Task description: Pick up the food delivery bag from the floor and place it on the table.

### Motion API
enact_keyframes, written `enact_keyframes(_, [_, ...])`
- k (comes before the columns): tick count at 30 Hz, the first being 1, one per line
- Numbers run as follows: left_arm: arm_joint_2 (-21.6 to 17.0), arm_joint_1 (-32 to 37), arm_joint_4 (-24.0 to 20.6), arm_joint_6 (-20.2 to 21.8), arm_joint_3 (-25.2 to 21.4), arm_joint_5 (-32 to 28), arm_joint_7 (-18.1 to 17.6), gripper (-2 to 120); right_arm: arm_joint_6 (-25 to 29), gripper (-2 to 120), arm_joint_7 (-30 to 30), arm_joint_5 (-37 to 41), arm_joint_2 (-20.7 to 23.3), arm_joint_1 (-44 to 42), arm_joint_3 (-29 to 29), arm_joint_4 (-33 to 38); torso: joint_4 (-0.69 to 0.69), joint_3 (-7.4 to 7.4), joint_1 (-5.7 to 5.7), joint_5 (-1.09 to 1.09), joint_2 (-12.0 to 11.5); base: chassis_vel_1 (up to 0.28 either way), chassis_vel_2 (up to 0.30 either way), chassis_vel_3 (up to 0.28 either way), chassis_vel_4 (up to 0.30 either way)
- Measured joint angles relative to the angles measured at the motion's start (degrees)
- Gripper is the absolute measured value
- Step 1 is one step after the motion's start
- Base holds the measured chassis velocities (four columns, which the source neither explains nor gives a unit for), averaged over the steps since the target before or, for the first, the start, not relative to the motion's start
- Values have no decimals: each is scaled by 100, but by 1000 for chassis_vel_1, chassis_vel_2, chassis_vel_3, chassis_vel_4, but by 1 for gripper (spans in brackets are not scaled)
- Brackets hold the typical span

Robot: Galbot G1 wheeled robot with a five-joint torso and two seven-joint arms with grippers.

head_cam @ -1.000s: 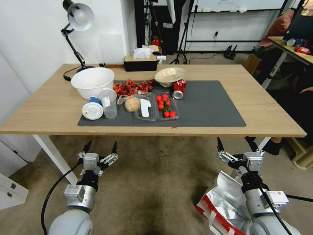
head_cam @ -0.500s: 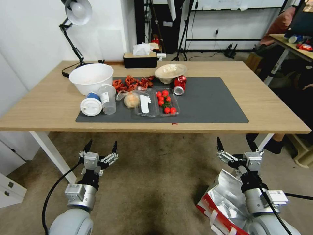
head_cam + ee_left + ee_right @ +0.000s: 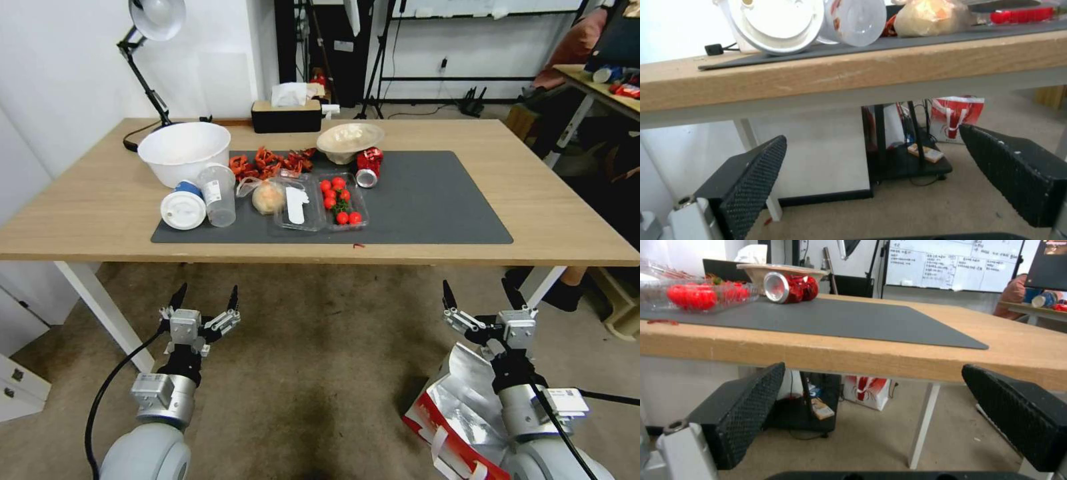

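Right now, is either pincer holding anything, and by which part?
Nothing is held. The left pincer and right pincer are both open over the floor; the food delivery bag lies ungripped.

The table (image 3: 547, 220) stands at 12 o'clock, the mat (image 3: 427, 200) on it. On the mat's left half lie 2 cups (image 3: 197, 200), trays (image 3: 320, 207) and a can (image 3: 367, 167); the bowl (image 3: 183, 150) sits at their 10 o'clock. The bag (image 3: 453, 413) lies on the floor (image 3: 320, 373) at 5 o'clock, under the right gripper (image 3: 480, 303). The left gripper (image 3: 203, 300) hangs at 7 o'clock.
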State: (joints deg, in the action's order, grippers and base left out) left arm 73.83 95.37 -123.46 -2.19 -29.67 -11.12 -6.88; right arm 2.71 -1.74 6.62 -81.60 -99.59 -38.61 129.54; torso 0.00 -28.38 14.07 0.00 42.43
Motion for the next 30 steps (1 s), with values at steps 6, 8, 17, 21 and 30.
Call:
enact_keyframes(6, [20, 2, 7, -3, 11, 10, 12, 97, -25, 100, 1, 3, 3, -2, -9, 27, 0, 93, -69, 0, -161, 0, 0, 0, 0])
enact_keyframes(8, [21, 1, 7, -3, 14, 10, 18, 97, -28, 100, 2, 6, 4, -2, -10, 27, 0, 128, -94, 0, -223, 0, 0, 0, 0])
enact_keyframes(17, [18, 5, 16, -11, 13, 17, 34, 97, -26, 100, 2, 8, -20, 13, -4, 0, 0, 249, -171, 1, -419, 0, 0, 0, 0])
enact_keyframes(21, [20, -6, 44, -14, 21, 31, 50, 97, -22, 100, 0, 8, -18, 16, -2, -6, 0, 303, -206, 0, -506, 0, 0, 0, 0])
enact_keyframes(30, [11, -15, 56, -14, 19, 39, 89, 98, -1, 100, -2, 11, 3, 10, -11, -29, 0, 437, -296, 0, -729, 0, 0, 0, 0])
